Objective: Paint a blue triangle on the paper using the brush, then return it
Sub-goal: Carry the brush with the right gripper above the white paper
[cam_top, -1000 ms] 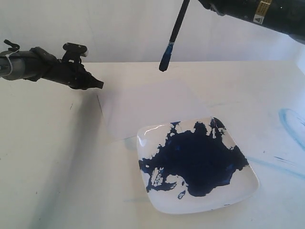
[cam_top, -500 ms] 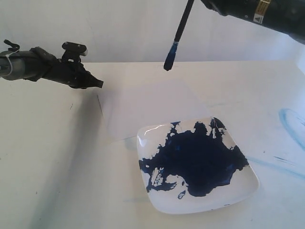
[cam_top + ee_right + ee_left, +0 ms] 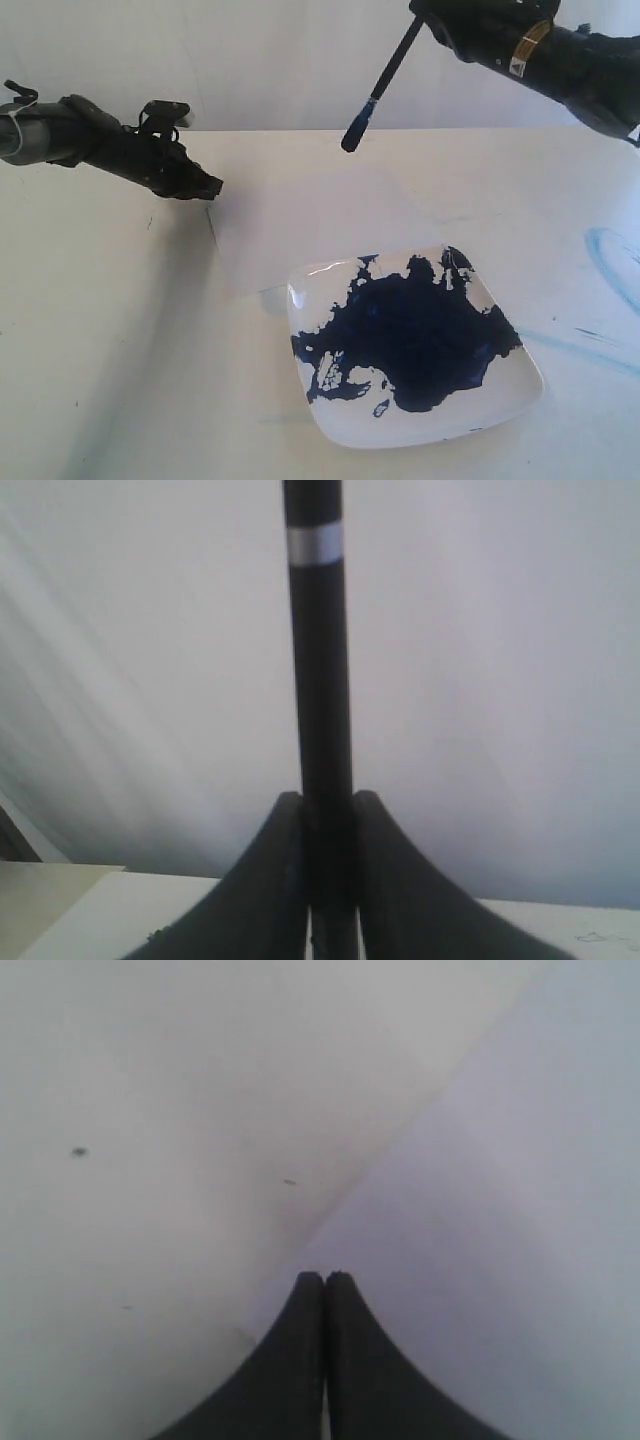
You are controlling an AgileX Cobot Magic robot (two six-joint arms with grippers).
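**Brush tilting over the paper, left arm settling on its corner**

The left gripper (image 3: 210,186) is sinking a little lower and toward 4 o'clock compared with a moment ago, and its tips are now sitting at the 10 o'clock corner of the paper (image 3: 310,225). In the left wrist view the jaws are pressed together with nothing between them (image 3: 325,1280), right at the sheet's edge. I judge it is pinning the paper rather than picking it up, though contact is hard to confirm.

The paper is lying flat at 11 o'clock from the plate (image 3: 505,398), its near corner tucked under or against the plate's rim, and it is showing no triangle yet.

The brush (image 3: 385,75) is leaning further over than a second ago. Its loaded blue tip is hanging in much the same spot, above the paper's 12 o'clock edge and clear of the sheet, while the handle is swinging out toward 2 o'clock.

The right gripper (image 3: 425,20) is dropping into the exterior view and is clamping the handle firmly (the right wrist view shows the black shaft (image 3: 318,630) squeezed between both jaws).

So the loading from the paint (image 3: 410,335) looks done. The arm seems to be angling the bristles for a first stroke, and the brush's return comes later.
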